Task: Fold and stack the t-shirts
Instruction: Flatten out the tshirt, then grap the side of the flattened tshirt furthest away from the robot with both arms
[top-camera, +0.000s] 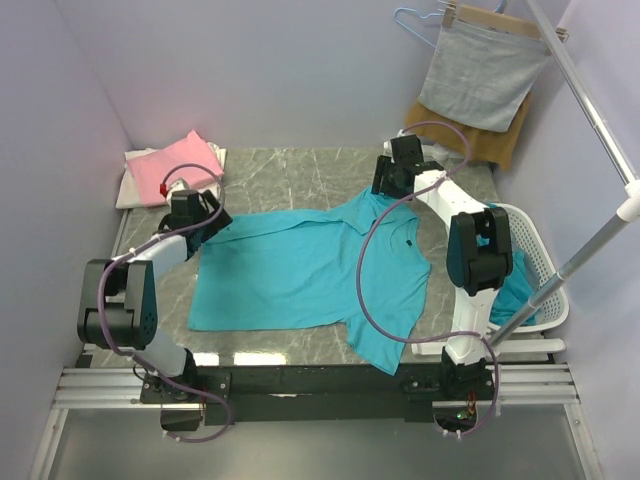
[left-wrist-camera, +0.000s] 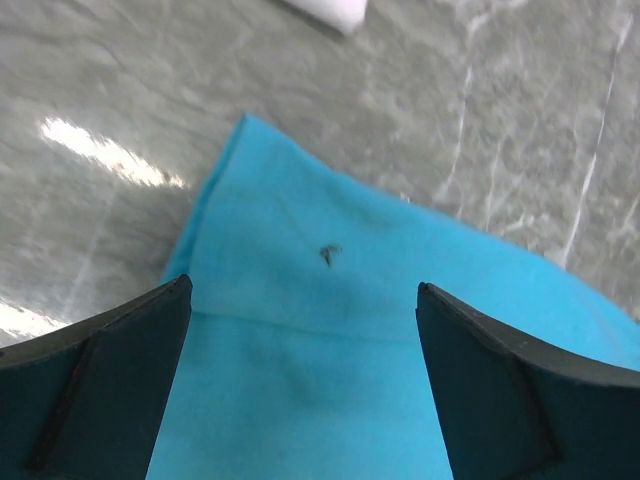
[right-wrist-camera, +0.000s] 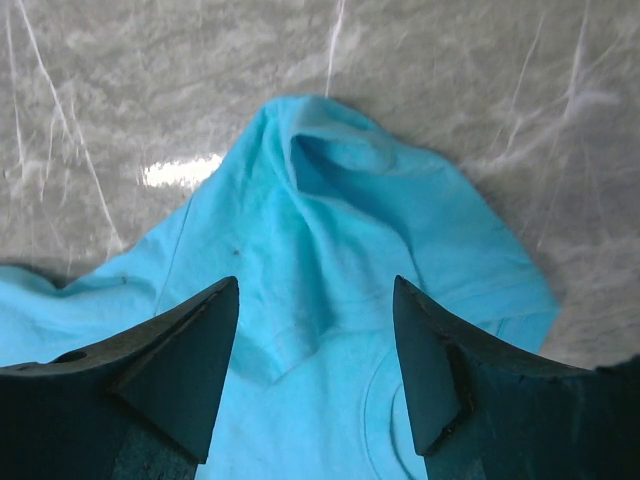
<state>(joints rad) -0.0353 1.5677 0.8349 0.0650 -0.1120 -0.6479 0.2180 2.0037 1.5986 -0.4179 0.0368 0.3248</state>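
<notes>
Left claw (left-wrist-camera: 302, 288) and right claw (right-wrist-camera: 315, 285) gape empty above the teal t-shirt (top-camera: 300, 270), partly hidden behind the right arm (top-camera: 480, 250).

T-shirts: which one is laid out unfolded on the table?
The teal one mid-table, spread open with its sleeves out. The pink and white ones lie folded in a stack at the far-left corner.

Black-and-white arms (top-camera: 478, 250), looping purple cables (top-camera: 361, 275), dark jaws.
</notes>
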